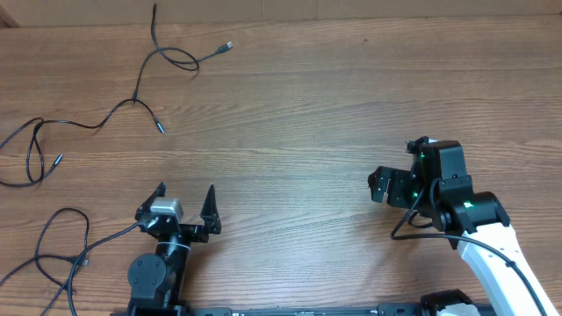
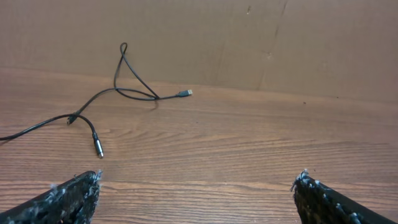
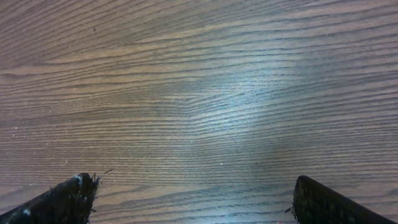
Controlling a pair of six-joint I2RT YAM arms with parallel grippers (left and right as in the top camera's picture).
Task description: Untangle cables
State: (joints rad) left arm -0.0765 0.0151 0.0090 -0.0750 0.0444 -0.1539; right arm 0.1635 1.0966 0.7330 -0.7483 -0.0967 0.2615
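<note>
Wood-grain table, plain brown wall at the far edge in the left wrist view. Thin black cables lie loose in the far-left part of the table, crossing each other in a few spots. One strand loops and ends in a silver-tipped plug, and another trails off toward the left edge. Left end effector sits near the front-left with jaws spread wide and holding nothing, well apart from the cables ahead of it. Right end effector is over bare wood on the right side, jaws wide too and nothing between them, far from the cables.
</note>
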